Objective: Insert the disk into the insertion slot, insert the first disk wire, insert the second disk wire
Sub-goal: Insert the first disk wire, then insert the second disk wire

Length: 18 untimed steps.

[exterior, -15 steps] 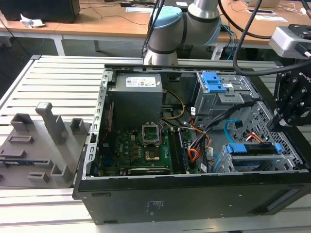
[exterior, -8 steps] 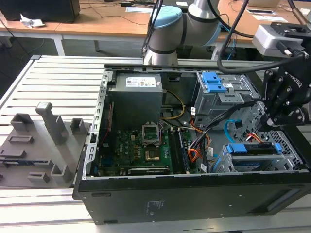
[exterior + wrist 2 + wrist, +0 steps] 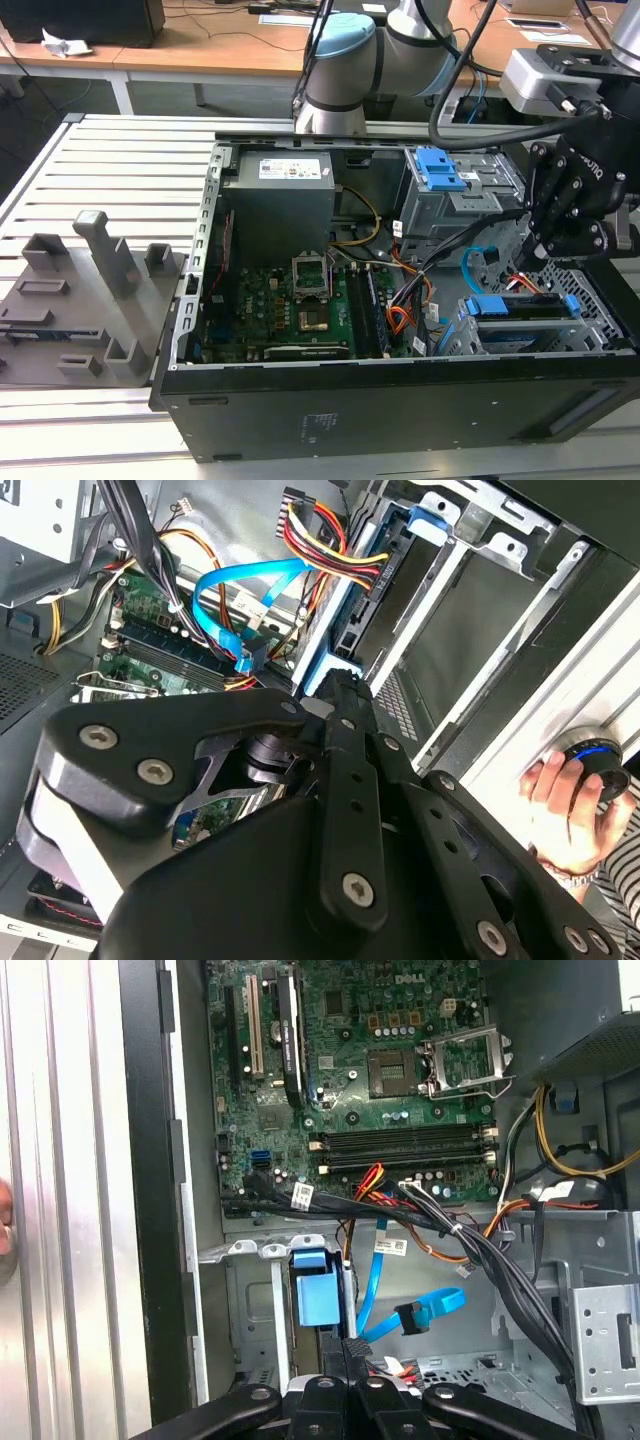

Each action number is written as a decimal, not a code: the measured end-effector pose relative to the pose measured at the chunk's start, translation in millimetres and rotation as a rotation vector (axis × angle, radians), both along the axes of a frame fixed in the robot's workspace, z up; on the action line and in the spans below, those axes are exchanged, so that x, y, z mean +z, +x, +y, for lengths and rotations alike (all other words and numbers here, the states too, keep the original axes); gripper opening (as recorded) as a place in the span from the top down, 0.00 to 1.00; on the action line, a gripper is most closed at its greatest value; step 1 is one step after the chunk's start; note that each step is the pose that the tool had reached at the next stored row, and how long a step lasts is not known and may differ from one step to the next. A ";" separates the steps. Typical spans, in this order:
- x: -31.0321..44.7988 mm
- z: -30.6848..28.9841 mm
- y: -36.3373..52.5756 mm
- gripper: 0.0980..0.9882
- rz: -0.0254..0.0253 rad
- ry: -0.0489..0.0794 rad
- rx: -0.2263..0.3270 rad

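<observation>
Exterior view: gripper [image 3: 530, 260] above seated disk [image 3: 492, 305].
We see fingers [image 3: 352, 1362] drawn narrow, tips hidden; disk's long axis runs left-right in that view.

There is one computer box [image 3: 400, 410]. Inside it are one green board [image 3: 290, 310], one grey power box [image 3: 280, 205] and two metal cages: a tall cage [image 3: 470, 200] and a low cage [image 3: 600, 300]. There is one disk [image 3: 522, 306] in a blue frame, one light-blue cable [image 3: 420, 1310] and one bunch of coloured wires [image 3: 330, 540]. There is one robot arm [image 3: 345, 60] with one gripper [image 3: 535, 258], and one hand [image 3: 560, 800].
</observation>
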<state>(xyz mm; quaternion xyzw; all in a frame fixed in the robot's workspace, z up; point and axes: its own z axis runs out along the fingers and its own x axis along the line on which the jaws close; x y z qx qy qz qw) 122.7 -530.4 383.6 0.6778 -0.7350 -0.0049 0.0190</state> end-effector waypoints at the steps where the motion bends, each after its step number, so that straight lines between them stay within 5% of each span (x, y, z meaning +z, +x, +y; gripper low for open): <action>1: 0.0 0.0 -0.1 0.99 0.0000 0.000 0.000; 7: 0.0 0.0 -0.3 0.99 0.0001 0.000 0.000; 10: 0.0 0.0 -0.4 0.71 0.0001 0.000 0.000; 14: 0.0 0.0 -0.5 0.64 0.0001 0.000 0.000; 18: 0.0 0.0 -0.5 0.64 0.0000 0.000 0.210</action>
